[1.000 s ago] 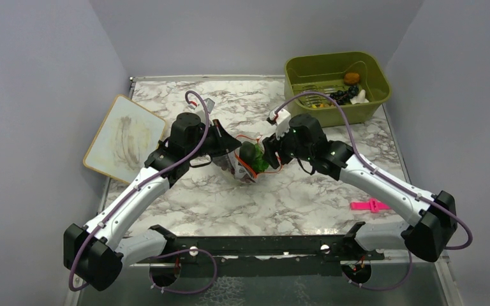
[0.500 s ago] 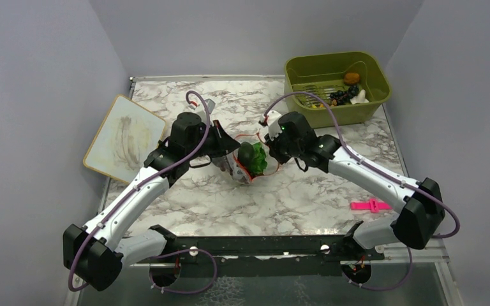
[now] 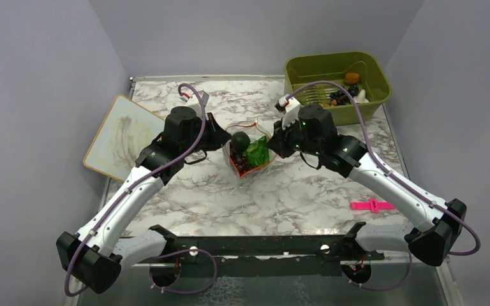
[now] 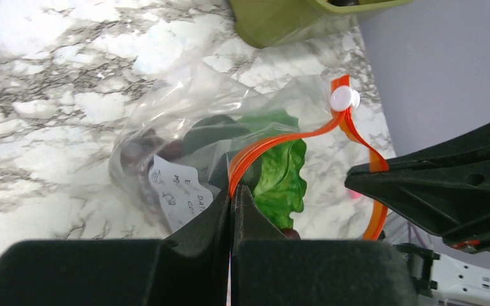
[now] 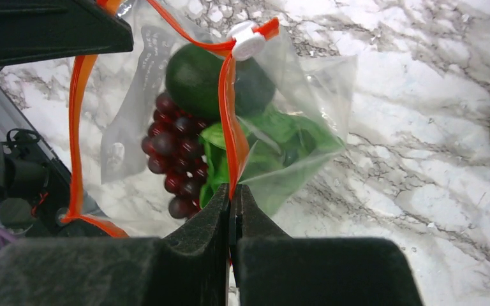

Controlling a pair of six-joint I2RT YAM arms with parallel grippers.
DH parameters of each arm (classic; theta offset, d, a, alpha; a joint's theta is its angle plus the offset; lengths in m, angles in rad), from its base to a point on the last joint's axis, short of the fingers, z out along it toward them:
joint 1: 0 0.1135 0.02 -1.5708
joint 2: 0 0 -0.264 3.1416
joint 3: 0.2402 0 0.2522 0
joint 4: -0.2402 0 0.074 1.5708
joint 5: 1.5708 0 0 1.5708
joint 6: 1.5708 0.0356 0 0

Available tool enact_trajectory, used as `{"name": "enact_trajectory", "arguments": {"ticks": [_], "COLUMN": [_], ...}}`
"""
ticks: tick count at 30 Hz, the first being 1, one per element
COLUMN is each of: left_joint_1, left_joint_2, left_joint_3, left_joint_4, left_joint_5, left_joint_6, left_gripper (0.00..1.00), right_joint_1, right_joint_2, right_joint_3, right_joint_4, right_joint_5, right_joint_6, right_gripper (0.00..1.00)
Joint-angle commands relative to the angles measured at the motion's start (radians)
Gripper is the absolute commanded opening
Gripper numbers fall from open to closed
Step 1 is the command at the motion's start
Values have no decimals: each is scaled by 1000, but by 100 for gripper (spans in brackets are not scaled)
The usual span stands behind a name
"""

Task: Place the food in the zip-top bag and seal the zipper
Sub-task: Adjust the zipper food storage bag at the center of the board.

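Left fingers [image 4: 232, 197] and right fingers [image 5: 231, 191] each pinch the orange zipper [image 5: 233, 127] tight. Just beyond their tips, the zip-top bag [image 5: 319, 83] holds grapes [image 5: 175, 156], lettuce [image 5: 274, 137] and a dark green piece [image 5: 194, 76].

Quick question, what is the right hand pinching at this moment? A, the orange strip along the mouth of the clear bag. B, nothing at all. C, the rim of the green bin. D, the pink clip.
A: in the right wrist view the right hand is shut on the orange zipper strip at the mouth of the clear bag.
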Motion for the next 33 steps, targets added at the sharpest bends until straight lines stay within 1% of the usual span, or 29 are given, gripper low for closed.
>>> {"name": "enact_trajectory", "arguments": {"ticks": [1, 7, 11, 13, 15, 19, 22, 24, 28, 33], "left_joint_1": [-1, -1, -1, -1, -1, -1, -1, -2, -1, -1], "left_joint_2": [-6, 4, 3, 5, 7, -2, -6, -5, 15, -4], "left_joint_3": [-4, -5, -12, -12, -16, -52, -58, -65, -59, -93], "left_joint_4": [-29, -23, -20, -12, 7, 64, 75, 96, 113, 127], "left_joint_5": [-58, -38, -26, -13, 15, 88, 105, 115, 154, 162], "left_joint_6": [49, 59, 66, 69, 76, 80, 87, 87, 76, 66], "left_gripper": [0, 0, 0, 0, 0, 0, 0, 0, 0, 0], "right_joint_1": [5, 6, 6, 6, 6, 6, 5, 6, 4, -19], "right_joint_2": [-40, -7, 9, 1, -10, -32, -25, -14, -2, 48], "right_joint_3": [-17, -105, -113, -114, -112, -74, -18, 10, 37, 74], "right_joint_4": [85, 133, 118, 128, 142, 148, 130, 120, 133, 173], "right_joint_5": [-57, -7, 9, 11, 29, 81, 98, 115, 185, 292], "right_joint_6": [64, 39, 39, 37, 40, 29, -3, -19, -60, -128], "right_gripper": [1, 1, 1, 3, 10, 33, 45, 51, 57, 58]}}
